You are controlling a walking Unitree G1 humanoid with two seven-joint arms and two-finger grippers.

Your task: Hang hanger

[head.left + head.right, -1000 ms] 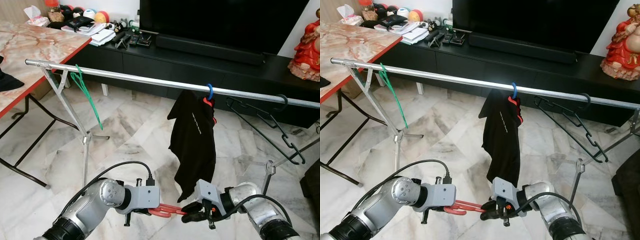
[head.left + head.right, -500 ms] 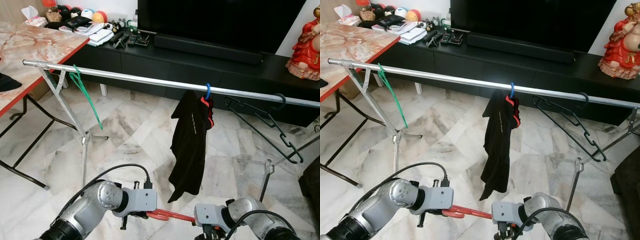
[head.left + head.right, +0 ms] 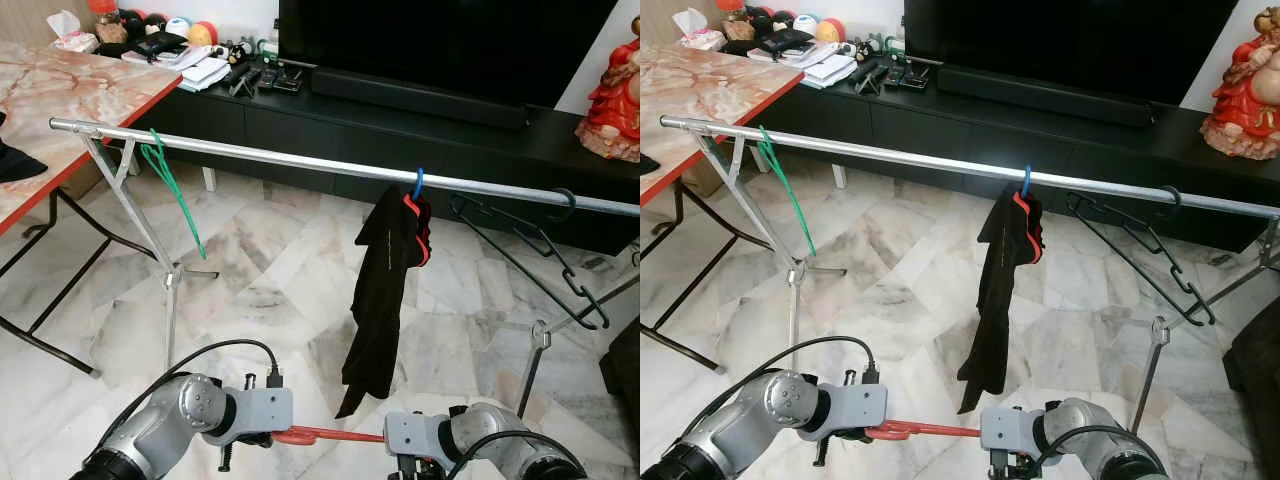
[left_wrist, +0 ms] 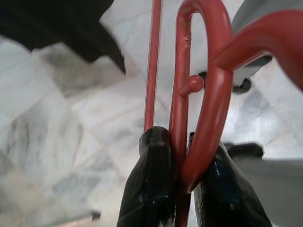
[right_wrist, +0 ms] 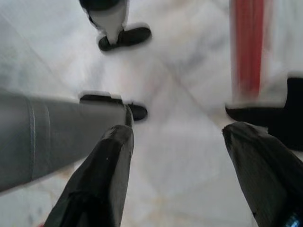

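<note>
A red hanger (image 3: 330, 435) is held low in front of me, above the marble floor. My left gripper (image 4: 182, 189) is shut on its neck below the hook (image 4: 203, 90). My right gripper (image 5: 177, 156) is open, its black fingers (image 5: 102, 179) spread apart with nothing between them; the red hanger bar (image 5: 248, 47) lies blurred off to one side of it. Ahead runs the metal clothes rail (image 3: 280, 157). From it hang a green hanger (image 3: 172, 185), a black garment (image 3: 385, 280) on a blue-hooked hanger, and black hangers (image 3: 530, 245).
A marble-topped folding table (image 3: 60, 95) stands at the left. Behind the rail is a low black TV cabinet (image 3: 400, 120) with a television, remotes and clutter. A red figurine (image 3: 612, 90) sits at the far right. The rail's legs (image 3: 165, 290) stand on the floor.
My right gripper has let go of the red hanger and opened, dropping lower. The left gripper keeps its hold and has sunk slightly. The black garment has turned edge-on.
</note>
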